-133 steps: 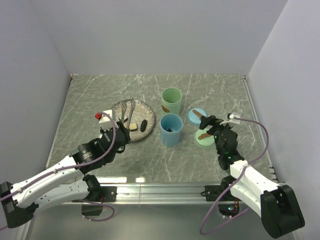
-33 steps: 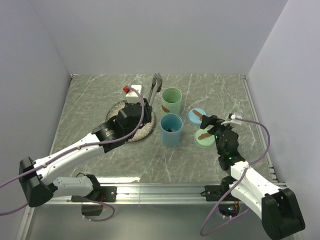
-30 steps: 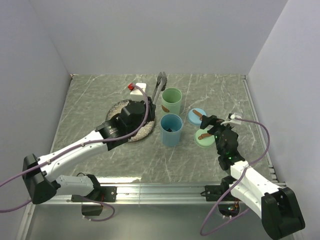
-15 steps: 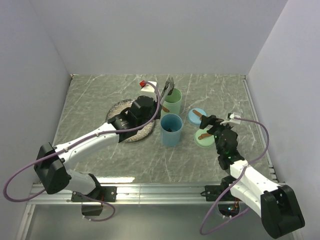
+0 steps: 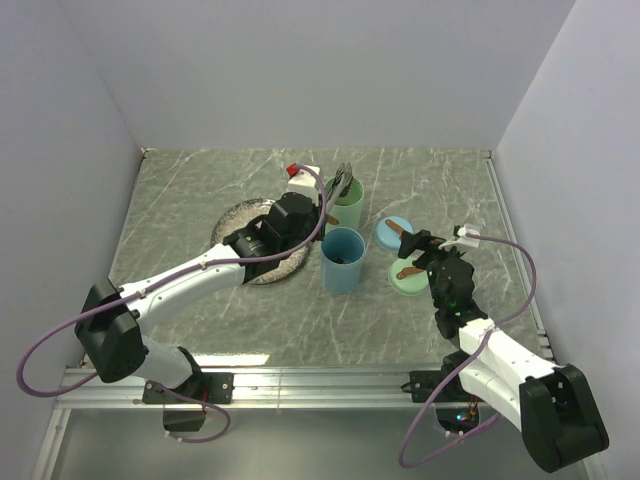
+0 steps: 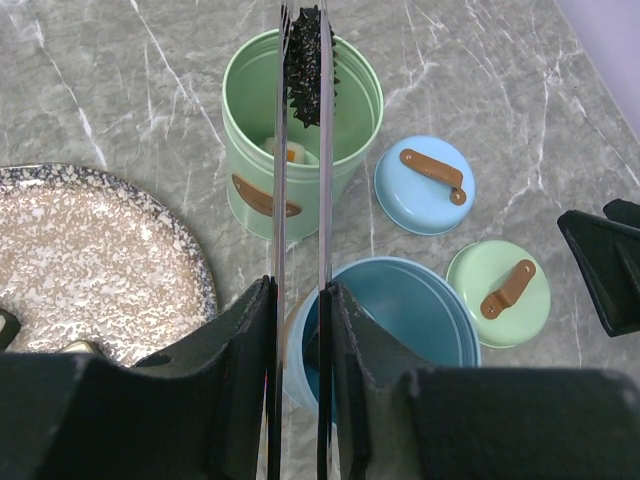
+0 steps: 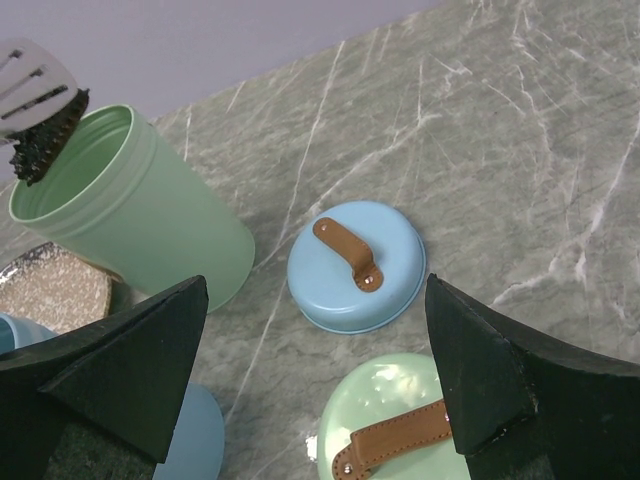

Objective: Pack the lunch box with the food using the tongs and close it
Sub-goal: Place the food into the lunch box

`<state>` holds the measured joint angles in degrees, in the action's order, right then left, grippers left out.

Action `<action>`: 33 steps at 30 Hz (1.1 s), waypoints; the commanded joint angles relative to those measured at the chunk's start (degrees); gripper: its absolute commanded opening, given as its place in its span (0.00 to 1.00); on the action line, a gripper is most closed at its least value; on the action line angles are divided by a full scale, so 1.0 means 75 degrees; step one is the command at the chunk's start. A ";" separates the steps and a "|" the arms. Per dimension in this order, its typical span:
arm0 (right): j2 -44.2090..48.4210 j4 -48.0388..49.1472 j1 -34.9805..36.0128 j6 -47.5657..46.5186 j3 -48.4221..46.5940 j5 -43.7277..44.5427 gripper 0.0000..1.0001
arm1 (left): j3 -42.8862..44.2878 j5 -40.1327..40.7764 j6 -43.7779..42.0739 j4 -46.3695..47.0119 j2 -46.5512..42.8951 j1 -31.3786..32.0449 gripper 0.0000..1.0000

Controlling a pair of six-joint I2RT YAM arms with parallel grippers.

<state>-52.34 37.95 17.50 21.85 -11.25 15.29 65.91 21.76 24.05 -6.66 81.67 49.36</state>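
Note:
My left gripper [image 6: 300,290] is shut on the silver tongs [image 6: 279,200], pressing their two arms close together. The tong tips pinch a dark oblong food piece [image 6: 305,65] just above the mouth of the green lunch box cup [image 6: 250,160]. A beige and orange food piece [image 6: 285,152] lies inside that cup. From above, the left gripper [image 5: 318,205] sits between the plate [image 5: 240,215] and the green cup [image 5: 350,205]. My right gripper [image 7: 315,290] is open and empty, hovering over the blue lid [image 7: 355,265] and the green lid [image 7: 400,420].
A blue cup [image 5: 342,262] stands in front of the green one, right under the tongs' arms. The speckled plate [image 6: 90,260] is to the left, with a beige bit [image 6: 75,348] near its middle. Both lids have brown strap handles. Walls enclose the table on three sides.
The left arm has swung right from the plate, carrying the tongs and the dark piece over the green cup. The right arm has stayed put.

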 commanded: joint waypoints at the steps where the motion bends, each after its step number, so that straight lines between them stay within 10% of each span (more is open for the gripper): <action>1: -0.0065 0.0377 0.0058 0.0005 -0.0376 -0.0058 0.96 | 0.0200 -0.0136 -0.0008 0.0407 -0.0143 -0.0019 0.21; 33: -0.0393 0.0471 0.0046 0.0017 -0.0481 -0.0128 0.96 | -0.0678 0.0683 0.0436 0.0056 -0.1489 0.0051 0.38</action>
<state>-54.89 39.05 17.50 21.87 -12.43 14.24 62.54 22.72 25.39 -7.62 76.27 49.39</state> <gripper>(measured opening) 0.957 0.389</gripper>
